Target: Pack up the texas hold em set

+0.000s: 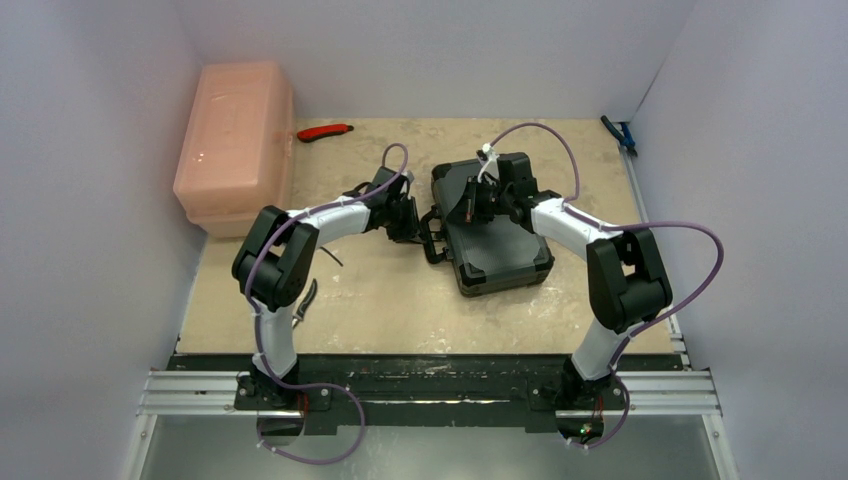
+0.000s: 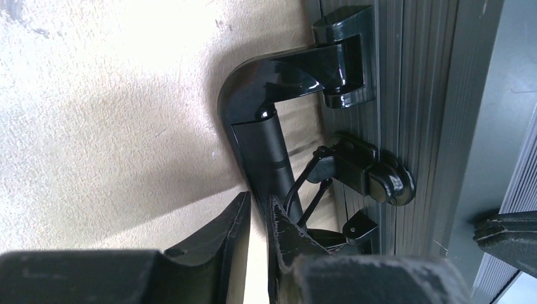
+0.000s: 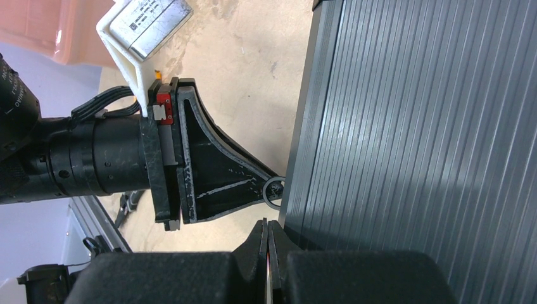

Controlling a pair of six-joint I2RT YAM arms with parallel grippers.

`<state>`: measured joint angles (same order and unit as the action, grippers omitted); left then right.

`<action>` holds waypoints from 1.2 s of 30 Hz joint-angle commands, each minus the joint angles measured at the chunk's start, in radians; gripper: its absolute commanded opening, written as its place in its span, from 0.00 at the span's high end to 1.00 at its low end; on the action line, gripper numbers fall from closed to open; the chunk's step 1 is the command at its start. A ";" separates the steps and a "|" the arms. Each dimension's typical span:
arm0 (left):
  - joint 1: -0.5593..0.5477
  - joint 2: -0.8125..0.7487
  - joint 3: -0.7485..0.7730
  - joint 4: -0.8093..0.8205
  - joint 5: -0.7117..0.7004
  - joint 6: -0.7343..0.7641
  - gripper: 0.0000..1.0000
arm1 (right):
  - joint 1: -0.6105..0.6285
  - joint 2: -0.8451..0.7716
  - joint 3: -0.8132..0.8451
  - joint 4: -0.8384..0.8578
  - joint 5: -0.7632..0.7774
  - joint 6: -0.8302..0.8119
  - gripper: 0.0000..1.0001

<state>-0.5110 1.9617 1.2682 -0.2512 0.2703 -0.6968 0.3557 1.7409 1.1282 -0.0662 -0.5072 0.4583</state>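
The black briefcase lies closed and flat on the table; cards, dice and discs are out of view. Its handle faces left. My left gripper sits at that handle, its fingers a narrow gap apart with only bare table showing between them, beside the latch on the ribbed case wall. My right gripper is shut and empty, fingertips at the left edge of the ribbed lid. The left gripper's finger touches a wire latch ring.
A big pink translucent bin stands at the back left. A red-handled tool lies behind the left arm, a blue tool at the back right. Black-handled pliers lie by the left arm's base.
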 commanded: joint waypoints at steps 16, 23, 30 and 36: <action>-0.014 -0.003 0.084 0.013 0.045 -0.015 0.95 | -0.046 0.043 -0.030 -0.110 0.176 -0.073 1.00; -0.030 0.012 0.118 0.012 0.052 -0.020 0.96 | -0.046 0.043 -0.031 -0.110 0.176 -0.073 1.00; -0.058 0.037 0.161 0.008 0.059 -0.033 0.96 | -0.046 0.044 -0.034 -0.109 0.176 -0.073 1.00; -0.072 0.039 0.171 -0.001 0.051 -0.029 0.97 | -0.047 0.046 -0.035 -0.107 0.176 -0.072 1.00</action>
<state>-0.5598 1.9858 1.3930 -0.2764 0.3084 -0.7155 0.3557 1.7409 1.1282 -0.0662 -0.5076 0.4576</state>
